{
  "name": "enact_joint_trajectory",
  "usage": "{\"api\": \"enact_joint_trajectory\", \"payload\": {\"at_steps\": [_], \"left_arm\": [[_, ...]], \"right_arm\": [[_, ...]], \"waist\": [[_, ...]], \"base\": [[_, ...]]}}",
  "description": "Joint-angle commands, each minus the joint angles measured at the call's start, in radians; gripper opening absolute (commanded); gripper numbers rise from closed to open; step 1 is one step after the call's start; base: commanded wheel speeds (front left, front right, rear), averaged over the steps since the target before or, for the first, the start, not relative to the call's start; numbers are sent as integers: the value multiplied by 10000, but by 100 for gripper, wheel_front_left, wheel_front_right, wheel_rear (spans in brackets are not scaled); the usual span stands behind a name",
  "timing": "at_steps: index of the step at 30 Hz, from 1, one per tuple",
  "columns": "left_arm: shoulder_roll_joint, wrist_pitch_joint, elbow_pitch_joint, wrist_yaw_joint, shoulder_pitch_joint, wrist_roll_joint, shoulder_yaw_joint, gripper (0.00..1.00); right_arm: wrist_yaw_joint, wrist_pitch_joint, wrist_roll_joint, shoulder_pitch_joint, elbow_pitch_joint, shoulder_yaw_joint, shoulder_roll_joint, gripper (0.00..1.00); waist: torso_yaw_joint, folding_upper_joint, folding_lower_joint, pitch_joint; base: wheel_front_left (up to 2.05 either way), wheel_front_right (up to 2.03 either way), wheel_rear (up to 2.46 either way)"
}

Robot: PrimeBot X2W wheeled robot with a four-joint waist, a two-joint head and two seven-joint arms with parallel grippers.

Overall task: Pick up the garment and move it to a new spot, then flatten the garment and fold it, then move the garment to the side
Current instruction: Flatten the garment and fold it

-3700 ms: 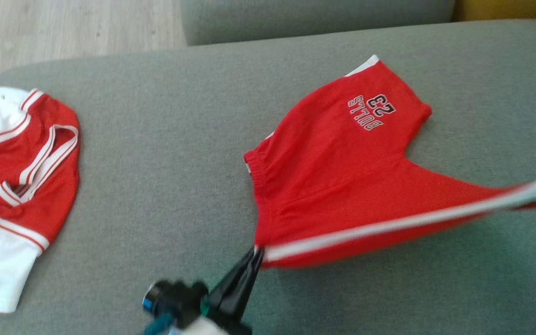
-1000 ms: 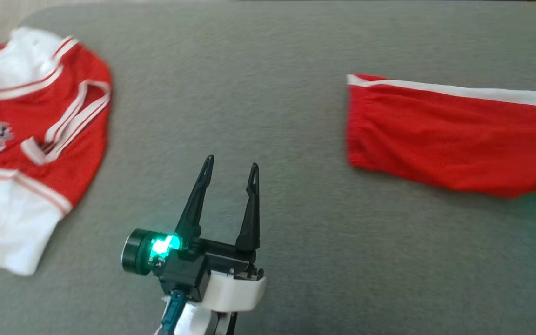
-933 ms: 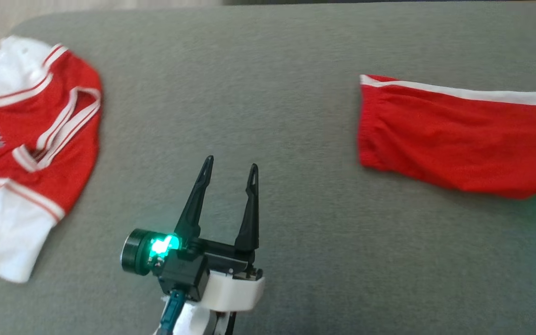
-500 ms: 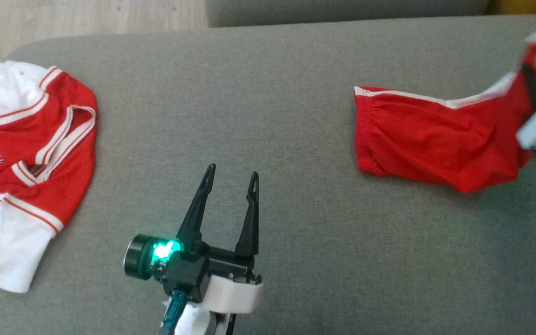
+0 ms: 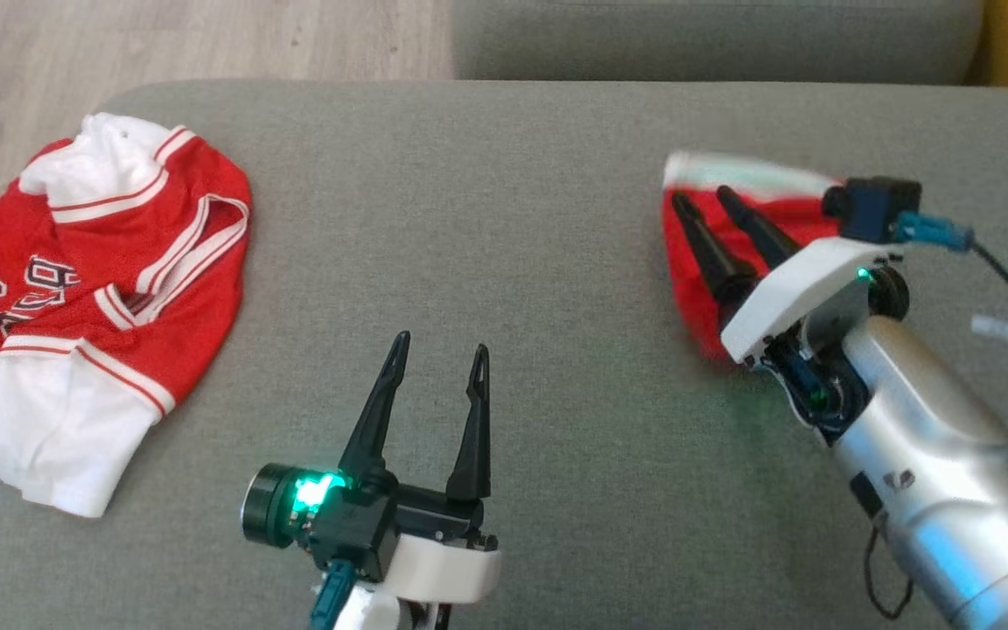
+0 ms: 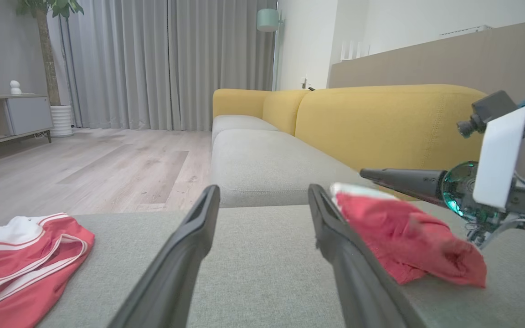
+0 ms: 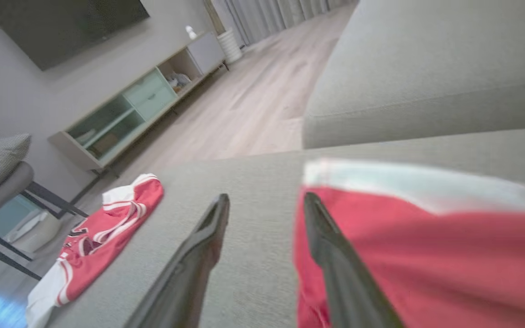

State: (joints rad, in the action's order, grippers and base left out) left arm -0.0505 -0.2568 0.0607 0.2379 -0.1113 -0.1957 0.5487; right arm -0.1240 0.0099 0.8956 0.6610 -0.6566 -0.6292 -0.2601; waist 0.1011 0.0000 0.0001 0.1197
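Where your shorts (image 5: 686, 293) lie: on the grey couch (image 5: 513, 219), right side.
Your right gripper (image 5: 699, 194): jaws apart, over them.
Your left gripper (image 5: 440, 343): jaws apart, empty.

Grey fabric seat cushion (image 5: 504, 219) is carrying two garments. Red shorts (image 6: 404, 237) are lying bunched on its right part, with a white side stripe running along the far edge; that edge is showing blurred. Red-and-white jersey (image 5: 119, 262) is lying crumpled at the left end, reaching the cushion's rounded edge. The two are sitting well apart, with bare grey fabric stretching between them.
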Motion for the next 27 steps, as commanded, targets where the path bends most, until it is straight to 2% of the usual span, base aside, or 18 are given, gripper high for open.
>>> {"api": "enact_joint_trajectory", "payload": {"at_steps": [1,7,11,14,17,22,27], "left_arm": [[3,-49,-270,87,-148,-28,-276,100],[3,-49,-187,191,406,-140,-646,100],[-4,-49,-248,241,1059,-71,-1168,100],[-23,-49,-305,207,1546,8,-1588,100],[-94,-49,-206,89,2010,181,-1922,100],[-182,-49,128,118,2821,434,-2425,100],[-154,-49,400,72,3304,591,-2721,100]], "right_arm": [[-67,-465,-171,-45,353,283,28,100],[-67,-2224,-1314,-1616,658,1207,-205,100],[-67,-2679,-2124,-3277,1198,1957,-420,100],[-67,-2709,-2975,-4631,2259,3203,-151,100],[-67,-2712,-4076,-6134,3333,4031,209,100],[-67,-2714,-5300,-7777,4238,4524,790,100],[-67,-2715,-5886,-8321,4448,4712,1105,100]], "waist": [[53,0,-1,-141],[9,0,-1,-951],[-129,0,-1,-1504],[-215,0,-1,-1817],[-241,0,-1,-2180],[-337,0,-1,-2784],[-355,0,-1,-3022]], "base": [[0,0,0],[0,0,0],[0,0,0],[0,0,0],[0,0,0],[0,0,0],[0,0,0]]}}
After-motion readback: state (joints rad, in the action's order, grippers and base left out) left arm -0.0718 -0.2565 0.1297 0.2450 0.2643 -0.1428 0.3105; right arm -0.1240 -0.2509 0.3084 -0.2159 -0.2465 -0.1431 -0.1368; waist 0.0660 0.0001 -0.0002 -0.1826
